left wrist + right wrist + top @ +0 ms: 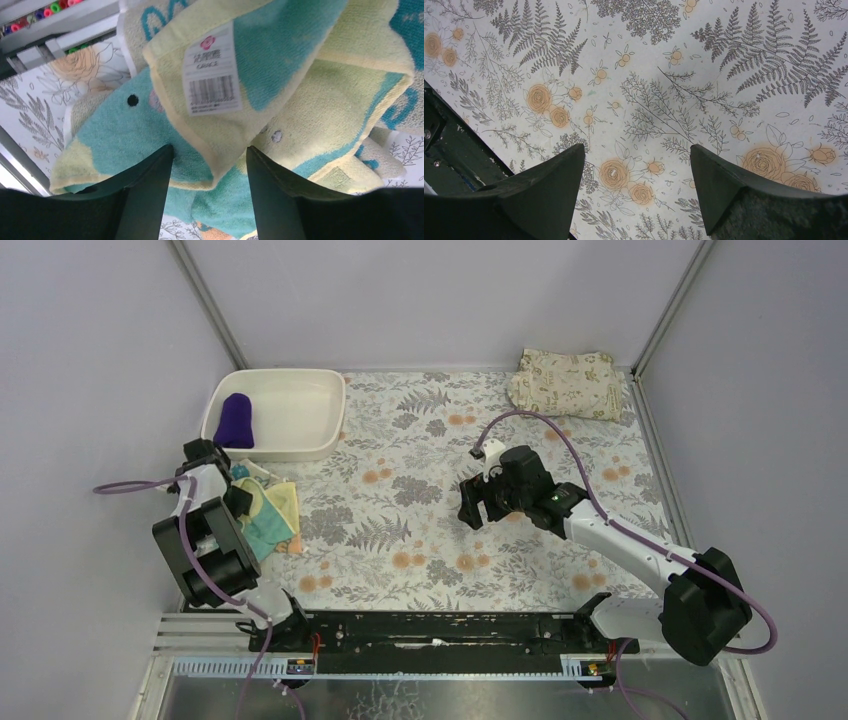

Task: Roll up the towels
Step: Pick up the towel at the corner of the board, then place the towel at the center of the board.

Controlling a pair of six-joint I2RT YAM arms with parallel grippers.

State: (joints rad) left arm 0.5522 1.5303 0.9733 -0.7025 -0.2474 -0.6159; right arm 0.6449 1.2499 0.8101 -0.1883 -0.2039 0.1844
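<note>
left end effector (210, 148) straddles a folded corner of the pale yellow towel (320, 95) at the left edge of the counter (420, 570), probably to pick up an edge for rolling; cannot tell if clamped. right end effector (636, 146) spread, empty, hovering mid-counter. purple towel (237, 420) lies in the white tub (300, 405).

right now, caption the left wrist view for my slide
Left gripper straddling a tagged corner of the yellow-and-teal towel

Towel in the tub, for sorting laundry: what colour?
Dark purple towel, best in top external view.
</note>
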